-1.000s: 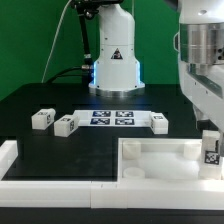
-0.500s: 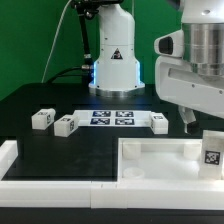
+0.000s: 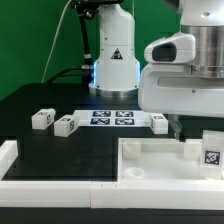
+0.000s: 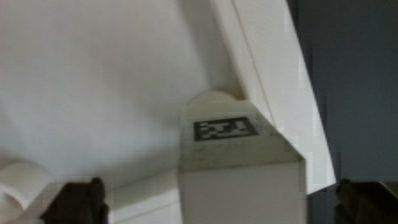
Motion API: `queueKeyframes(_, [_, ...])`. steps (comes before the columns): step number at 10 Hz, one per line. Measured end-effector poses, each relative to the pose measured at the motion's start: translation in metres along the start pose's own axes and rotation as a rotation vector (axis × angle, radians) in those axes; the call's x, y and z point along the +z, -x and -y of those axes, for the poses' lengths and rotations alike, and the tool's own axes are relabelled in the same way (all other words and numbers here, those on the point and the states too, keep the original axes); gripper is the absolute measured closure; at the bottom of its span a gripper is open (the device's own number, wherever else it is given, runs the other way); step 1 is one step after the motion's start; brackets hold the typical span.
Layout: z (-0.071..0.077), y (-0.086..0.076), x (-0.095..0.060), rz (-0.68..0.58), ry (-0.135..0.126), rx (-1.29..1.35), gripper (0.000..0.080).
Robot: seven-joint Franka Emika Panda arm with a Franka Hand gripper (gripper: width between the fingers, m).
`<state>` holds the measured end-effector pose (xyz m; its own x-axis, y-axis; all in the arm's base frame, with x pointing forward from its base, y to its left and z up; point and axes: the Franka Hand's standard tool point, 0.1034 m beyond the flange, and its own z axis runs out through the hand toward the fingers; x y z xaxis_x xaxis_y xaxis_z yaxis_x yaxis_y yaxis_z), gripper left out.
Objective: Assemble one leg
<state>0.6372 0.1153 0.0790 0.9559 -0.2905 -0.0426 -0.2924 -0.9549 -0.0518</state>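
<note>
One leg [image 3: 211,150], a white block with a tag on its face, stands upright in the near right corner of the large white tray-like part [image 3: 160,158]. In the wrist view the leg [image 4: 240,165] lies between my two dark fingertips [image 4: 75,200], which stand wide apart and do not touch it. My gripper [image 3: 178,127] is open and empty, hanging over that leg. Three more legs lie on the black table: two at the left [image 3: 41,119] [image 3: 65,125] and one right of the middle [image 3: 159,122].
The marker board [image 3: 112,118] lies flat on the table between the loose legs. The robot base [image 3: 114,60] stands behind it. A white rim [image 3: 20,165] runs along the table's near and left edges.
My gripper has turned, still open, above the leg in the tray corner. The leg stays standing where it was.
</note>
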Motion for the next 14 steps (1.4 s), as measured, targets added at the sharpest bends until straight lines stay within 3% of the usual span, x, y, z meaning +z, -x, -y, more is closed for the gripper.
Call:
queueKeyframes(3, [-0.0014,-0.0007,-0.0001,0.0,0.0,-0.054,0.015])
queueKeyframes(4, [-0.0013,-0.0007,-0.0001,0.0,0.0,-0.035,0.0275])
queueKeyframes(5, [-0.0013,-0.0007,-0.0001,0.0,0.0,0.005,0.0456])
queueKeyframes(6, [-0.0013,-0.0007,-0.0001,0.0,0.0,0.002,0.0506])
queueKeyframes(7, [-0.001,-0.0005,-0.0001,0.0,-0.001,0.02,0.0506])
queueKeyframes(14, [0.0011,-0.0012,0.0008,-0.004,-0.049,0.943,0.0506])
